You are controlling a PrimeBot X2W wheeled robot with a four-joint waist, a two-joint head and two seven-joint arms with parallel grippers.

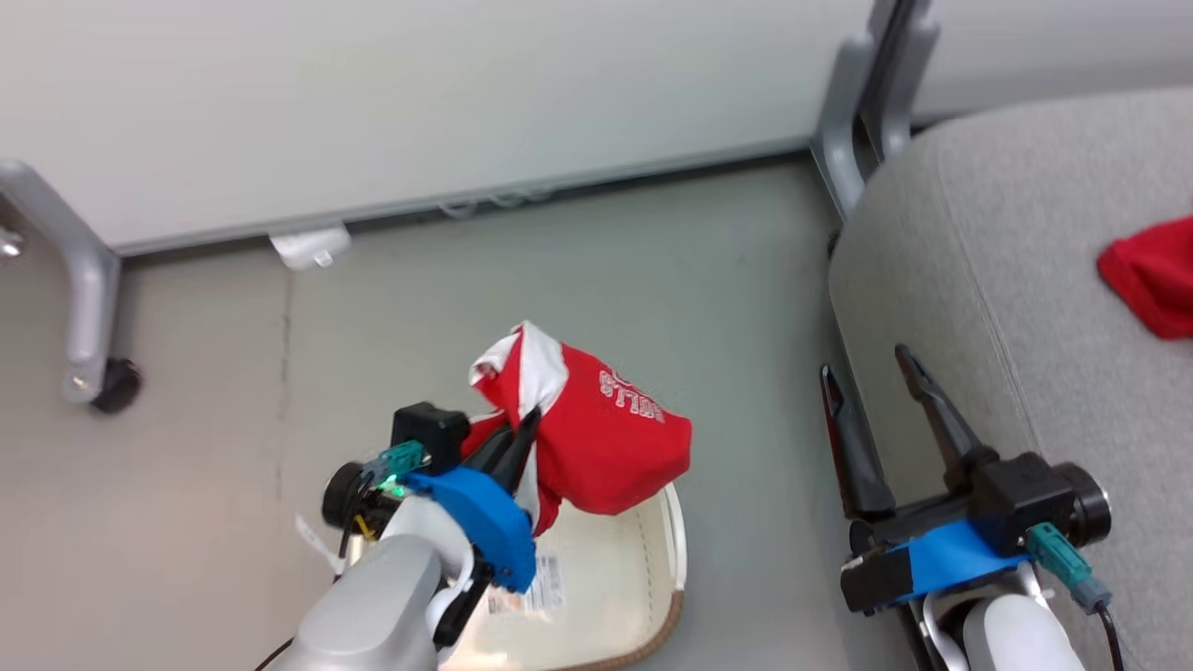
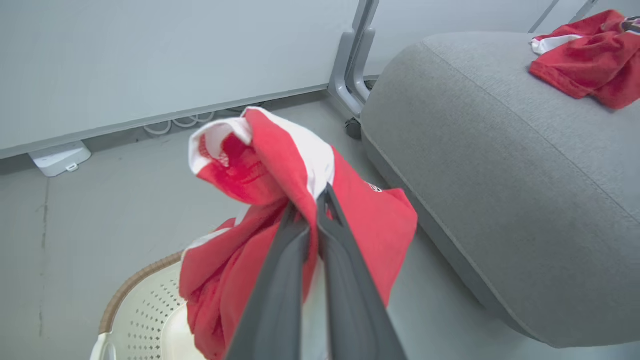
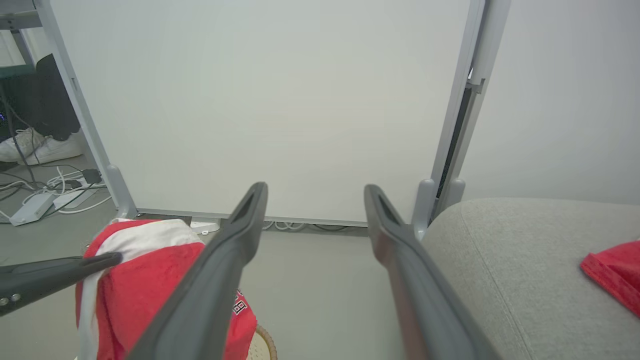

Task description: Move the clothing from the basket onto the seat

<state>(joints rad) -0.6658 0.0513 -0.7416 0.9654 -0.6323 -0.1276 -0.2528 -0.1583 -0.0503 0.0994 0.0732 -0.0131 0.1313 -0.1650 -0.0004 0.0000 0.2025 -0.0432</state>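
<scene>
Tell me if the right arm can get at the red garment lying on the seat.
Probably yes. The right pincer stands open and empty by the edge of the seat, and the red garment lies uncovered on top of the seat, with nothing between them in the head view.

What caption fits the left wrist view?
Left hand shut on the striped red garment above the basket; second red garment lies on the grey seat.
</scene>
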